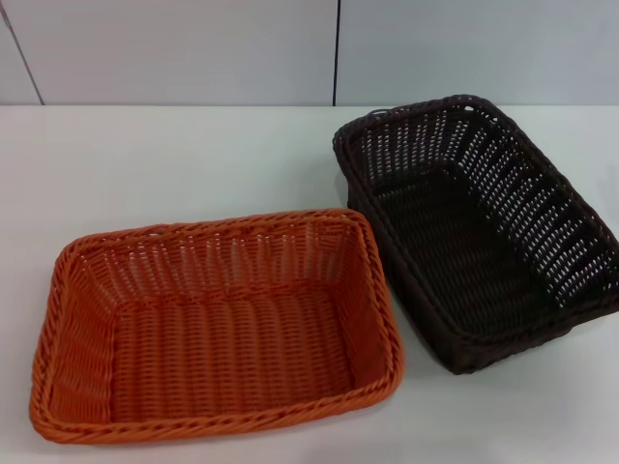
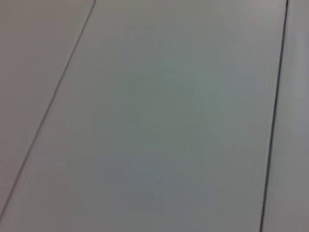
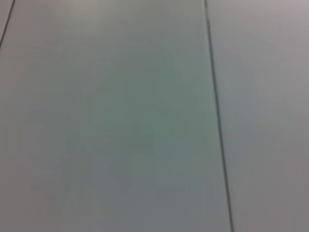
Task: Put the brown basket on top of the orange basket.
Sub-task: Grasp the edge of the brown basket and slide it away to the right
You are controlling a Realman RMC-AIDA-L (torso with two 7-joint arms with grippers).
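Observation:
The orange basket [image 1: 218, 324] sits empty on the white table at the front left in the head view. Right beside it, at the back right, stands the brown basket [image 1: 474, 227], also empty; its left side touches or nearly touches the orange basket's back right corner. Neither gripper shows in any view. Both wrist views show only a plain pale panelled surface with thin dark seams.
The white table [image 1: 164, 164] runs back to a pale wall [image 1: 193, 48] with vertical seams. The brown basket's right side reaches the right edge of the head view.

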